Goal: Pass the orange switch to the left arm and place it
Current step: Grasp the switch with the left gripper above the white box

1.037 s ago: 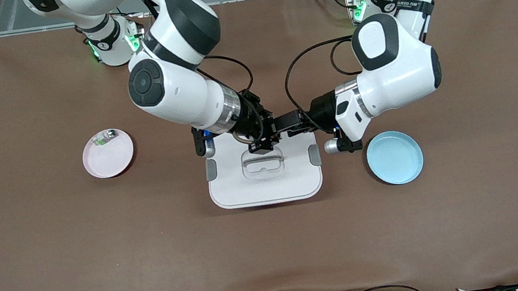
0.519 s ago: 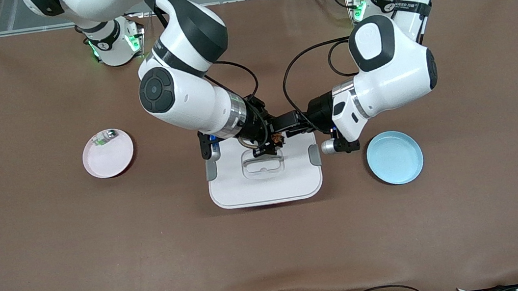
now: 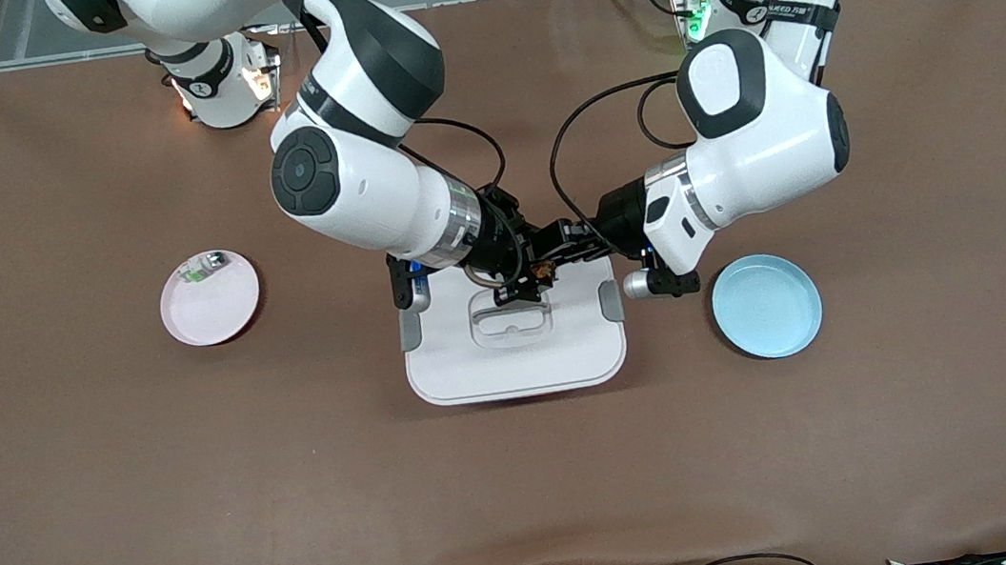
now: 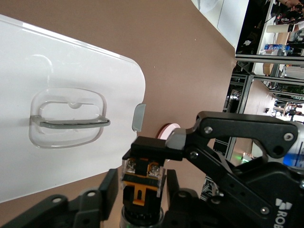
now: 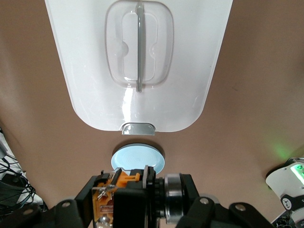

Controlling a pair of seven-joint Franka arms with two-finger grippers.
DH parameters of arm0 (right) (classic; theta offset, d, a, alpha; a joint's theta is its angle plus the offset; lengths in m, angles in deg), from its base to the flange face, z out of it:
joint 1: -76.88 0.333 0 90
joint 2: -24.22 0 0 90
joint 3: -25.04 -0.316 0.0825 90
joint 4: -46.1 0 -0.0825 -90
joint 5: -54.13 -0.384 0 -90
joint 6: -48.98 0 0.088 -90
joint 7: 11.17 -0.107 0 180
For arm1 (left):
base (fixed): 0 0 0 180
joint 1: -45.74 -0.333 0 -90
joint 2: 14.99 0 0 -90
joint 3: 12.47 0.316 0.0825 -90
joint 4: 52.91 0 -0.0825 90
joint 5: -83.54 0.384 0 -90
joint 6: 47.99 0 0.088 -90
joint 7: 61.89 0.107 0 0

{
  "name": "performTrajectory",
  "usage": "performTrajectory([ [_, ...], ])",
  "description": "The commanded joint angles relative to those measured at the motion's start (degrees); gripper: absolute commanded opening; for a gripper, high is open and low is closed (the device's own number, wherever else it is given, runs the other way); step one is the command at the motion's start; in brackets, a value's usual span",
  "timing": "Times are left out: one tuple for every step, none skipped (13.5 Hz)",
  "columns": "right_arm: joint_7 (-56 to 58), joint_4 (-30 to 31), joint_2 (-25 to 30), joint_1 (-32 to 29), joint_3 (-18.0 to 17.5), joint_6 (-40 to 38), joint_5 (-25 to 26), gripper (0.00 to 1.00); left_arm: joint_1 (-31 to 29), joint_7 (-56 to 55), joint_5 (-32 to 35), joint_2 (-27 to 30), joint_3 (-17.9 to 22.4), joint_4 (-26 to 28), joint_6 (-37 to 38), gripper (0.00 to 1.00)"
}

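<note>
- The pink plate (image 3: 213, 308), in the middle band of the frame toward the right arm's end, carries only a small silver-and-green part (image 3: 202, 266). Neither has any role in this step.
- The right gripper (image 3: 529, 276) is in the centre of the frame, over the farther edge of the box (image 3: 517, 357). Its jaws are clamped on the orange switch (image 3: 544, 269). It should keep that hold steady and not drift until the other arm's hold is certain.
- The orange switch is in the air between the two grippers, above the box lid and clear of it. In the left wrist view its orange-marked body (image 4: 141, 183) sits upright between that arm's fingers.
- The left gripper (image 3: 562, 254), just beside it in the centre, has its jaws narrowed onto the switch's lower body, and the pads appear to meet it. The hold looks good: it is square on the barrel and below the right gripper's finger, so the two don't pinch each other.
- To do the step well, confirm this grip first. Then the right gripper should open fully and back away level.
- The blue plate (image 3: 767, 306), lower and toward the left arm's end, looks like the destination. Carry the switch there high, staying off the box.
</note>
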Motion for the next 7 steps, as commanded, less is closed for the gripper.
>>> performTrajectory([
  [-1.26,-2.98,-1.61,0.39,0.35,-0.02,-0.96,0.00,0.55,0.26,0.88,-0.06,0.28,-0.30,-0.78,0.00],
  [-1.26,-3.07,-1.61,0.39,0.35,-0.02,-0.96,0.00,0.55,0.26,0.88,-0.06,0.28,-0.30,-0.69,0.00],
  [-1.26,-3.07,-1.61,0.39,0.35,-0.02,-0.96,0.00,0.55,0.26,0.88,-0.06,0.28,-0.30,-0.78,0.00],
  [-1.26,-3.07,-1.61,0.39,0.35,-0.10,-0.96,0.00,0.55,0.26,0.88,-0.06,0.28,-0.30,-0.69,0.00],
  [-1.26,-3.07,-1.61,0.39,0.35,-0.11,-0.96,0.02,0.55,0.34,0.97,-0.06,0.28,-0.30,-0.69,0.00],
  [-1.26,-3.07,-1.61,0.39,0.35,-0.11,-0.96,0.42,0.47,0.34,0.97,-0.06,0.28,-0.30,-0.69,0.00],
  [-1.26,-3.07,-1.61,0.39,0.35,-0.11,-0.96,0.58,0.46,0.34,0.97,-0.06,0.28,-0.30,-0.69,0.00],
])
